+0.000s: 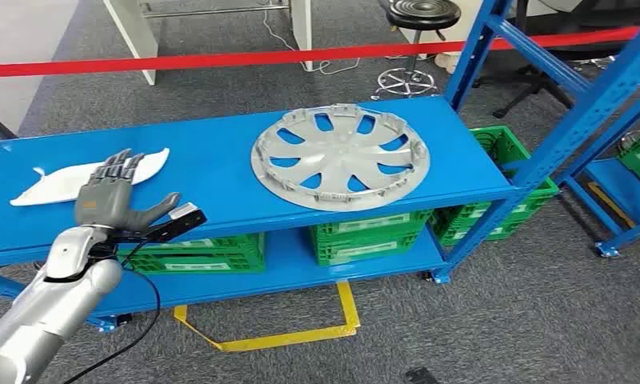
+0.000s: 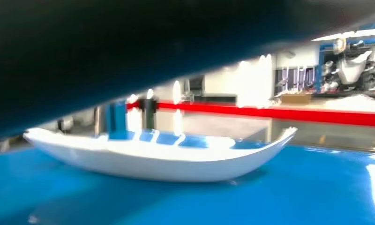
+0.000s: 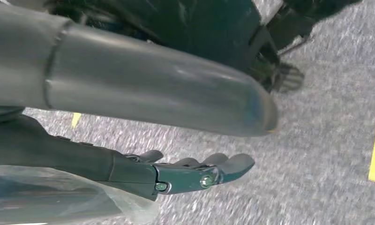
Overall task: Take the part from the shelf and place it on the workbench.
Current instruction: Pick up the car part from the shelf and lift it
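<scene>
Blue shelf [image 1: 221, 172] — hubcap [image 1: 340, 157], white part [image 1: 89, 177].

The left arm [image 1: 37, 316] is a smooth silver tube with a rounded wrist joint; a thin black cable [image 1: 145, 308] loops beside it. The left hand [image 1: 113, 200] is grey with darker fingers. The right hand [image 3: 176, 173] has dark fingers with small silver screws [image 3: 205, 180] and a thick grey thumb [image 3: 153, 93].
</scene>
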### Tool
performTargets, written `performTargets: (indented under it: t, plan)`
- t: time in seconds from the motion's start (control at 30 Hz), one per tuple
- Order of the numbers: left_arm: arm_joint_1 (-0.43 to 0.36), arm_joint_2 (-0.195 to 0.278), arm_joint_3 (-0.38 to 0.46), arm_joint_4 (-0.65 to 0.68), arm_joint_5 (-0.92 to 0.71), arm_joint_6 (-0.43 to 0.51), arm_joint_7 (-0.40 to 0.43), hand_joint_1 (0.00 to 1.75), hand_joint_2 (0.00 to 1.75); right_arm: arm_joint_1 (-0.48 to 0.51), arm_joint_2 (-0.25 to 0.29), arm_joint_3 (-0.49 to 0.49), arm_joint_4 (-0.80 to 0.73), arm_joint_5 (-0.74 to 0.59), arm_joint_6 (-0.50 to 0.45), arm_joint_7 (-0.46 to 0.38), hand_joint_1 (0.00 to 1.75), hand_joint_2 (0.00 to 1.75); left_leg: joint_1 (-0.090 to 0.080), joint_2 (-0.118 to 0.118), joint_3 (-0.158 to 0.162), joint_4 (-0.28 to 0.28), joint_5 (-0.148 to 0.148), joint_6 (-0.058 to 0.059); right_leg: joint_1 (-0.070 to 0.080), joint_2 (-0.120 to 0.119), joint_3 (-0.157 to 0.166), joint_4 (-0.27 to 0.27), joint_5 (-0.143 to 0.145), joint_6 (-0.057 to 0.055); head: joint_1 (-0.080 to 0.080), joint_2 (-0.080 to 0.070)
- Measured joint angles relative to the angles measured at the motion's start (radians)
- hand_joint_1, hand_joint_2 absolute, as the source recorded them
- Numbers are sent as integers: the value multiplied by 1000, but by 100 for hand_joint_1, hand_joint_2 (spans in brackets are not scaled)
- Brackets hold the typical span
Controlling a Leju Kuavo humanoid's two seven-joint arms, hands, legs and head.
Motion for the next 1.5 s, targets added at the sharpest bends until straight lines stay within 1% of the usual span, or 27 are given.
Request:
performTargets:
  t: [0.1,0.2,0.23,0.27,0.33,0.4,0.43,0.5,0.57,0.63,0.7,0.73,0.77,0.8,0.87,0.93,1.03,1.1,1.13,1.2,1.23,1.27,1.3,1.33,1.4,1.43,1.5]
  plan:
    - [1,-5,7,2,41,2,-41,0,0,-1,-1,-1,0,2,-1,-1,0,0,5,1,15,-9,-6,12,3,-3,-24,63,-32,5,5,0]
    - [6,-7,11,7,57,-1,-62,0,0,-2,-1,-2,0,6,-2,-2,0,0,1,1,26,-11,-20,27,4,-3,-146,254,-95,7,10,0]
    - [9,-7,11,9,56,-2,-62,0,0,-1,-1,-3,0,7,-2,-2,0,0,-1,0,29,-11,-25,29,4,-3,-183,295,-94,6,10,0]
    - [13,-6,11,11,56,-5,-62,0,0,0,-1,-3,0,8,-2,-2,0,0,-4,-2,35,-11,-31,29,5,-3,-203,298,-70,4,10,0]
    - [19,-6,10,14,56,-13,-64,0,87,1,-1,-6,0,9,-2,-2,0,0,-8,-5,53,-11,-44,28,7,-3,-190,201,28,-5,10,0]
    - [21,-6,10,15,58,-22,-73,0,175,1,-1,-10,1,9,-2,-4,0,0,-11,-6,69,-10,-56,23,12,-3,-147,96,99,-19,7,0]
    - [23,-6,10,15,61,-25,-82,0,175,0,-1,-11,1,10,-2,-4,0,0,-11,-6,72,-10,-60,20,15,-2,-133,68,110,-24,6,0]
    - [31,-5,9,13,76,-29,-107,0,175,-1,-2,-14,1,12,-2,-5,0,0,-10,-5,73,-12,-60,13,17,-1,-123,54,105,-31,6,0]
    - [40,-2,6,4,95,-53,-130,0,175,-1,-1,-17,1,16,-2,-7,0,0,-10,-4,69,-5,-71,3,11,1,-107,26,98,-37,7,0]
    - [44,7,-2,-4,108,-100,-143,0,175,-1,-1,-18,1,21,-1,-9,0,0,-7,-4,37,64,-109,-10,3,2,-89,1,94,-42,4,0]
    - [50,18,-13,-5,118,-146,-149,0,175,-2,-1,-19,1,26,1,-10,0,0,1,-4,-23,187,-154,-23,3,3,-84,0,92,-44,1,0]
    - [54,23,-19,-5,121,-164,-151,0,175,-2,-1,-19,1,28,1,-11,0,0,5,-3,-48,231,-163,-28,3,3,-82,1,90,-44,1,0]
    - [57,27,-25,-5,122,-176,-152,0,175,-1,-1,-19,1,29,1,-11,0,0,10,-3,-58,244,-153,-32,2,3,-80,2,88,-43,1,0]
    - [59,31,-30,-5,122,-185,-153,0,175,-2,-1,-19,1,30,2,-11,0,0,15,-3,-50,217,-125,-36,2,3,-77,3,86,-41,1,0]
    - [56,38,-40,-5,120,-198,-152,0,175,-3,-1,-19,1,32,2,-11,0,0,21,-2,5,94,-54,-42,0,4,-73,8,80,-34,1,0]
    - [51,44,-48,-4,115,-207,-148,0,175,-6,-1,-19,1,33,2,-11,0,0,21,-2,45,3,-28,-39,2,5,-75,14,76,-23,0,0]
    - [48,51,-57,-4,111,-210,-146,0,175,-6,-2,-20,1,34,2,-11,0,0,17,-4,48,-11,-32,-20,3,5,-80,14,75,-5,1,0]
    - [46,53,-62,-4,111,-211,-146,0,175,-6,-2,-20,1,34,2,-11,0,0,18,-2,49,-15,-29,-6,2,4,-95,41,53,3,4,0]
    - [43,53,-63,-4,110,-211,-143,0,175,-7,-2,-20,1,34,2,-11,0,0,19,-1,50,-17,-28,1,1,3,-115,83,28,6,6,0]
    - [40,53,-66,-3,99,-208,-126,0,175,-6,-2,-21,1,35,2,-11,0,0,16,0,49,-17,-28,8,2,3,-179,216,-33,7,10,0]
    - [39,53,-67,-1,90,-204,-111,0,175,-5,-2,-22,1,37,3,-11,0,0,15,1,49,-17,-28,9,2,3,-208,273,-51,8,10,0]
    - [37,52,-68,3,78,-197,-93,0,175,-4,-2,-23,1,38,3,-11,0,0,14,1,49,-17,-28,10,2,2,-223,301,-50,7,10,0]
    - [35,51,-69,8,66,-184,-75,0,175,-4,-2,-24,1,40,3,-11,0,0,13,1,50,-17,-28,10,2,2,-220,289,-31,6,10,0]
    - [31,49,-69,15,55,-166,-58,0,175,-4,-2,-25,1,41,3,-11,0,0,13,0,51,-17,-29,10,2,2,-199,240,3,4,10,0]
    - [21,42,-64,32,37,-115,-33,0,175,-5,-1,-27,1,44,3,-11,0,0,11,-1,50,-15,-30,6,3,2,-134,102,64,-1,11,0]
    - [15,39,-59,43,31,-89,-26,0,175,-6,-1,-28,1,45,3,-11,0,0,9,-1,49,-14,-30,1,3,2,-110,54,78,-4,10,0]
    - [7,31,-46,66,21,-45,-17,0,175,-5,0,-32,1,47,3,-11,0,0,6,-2,46,-14,-26,-10,5,5,-92,24,79,-8,9,0]
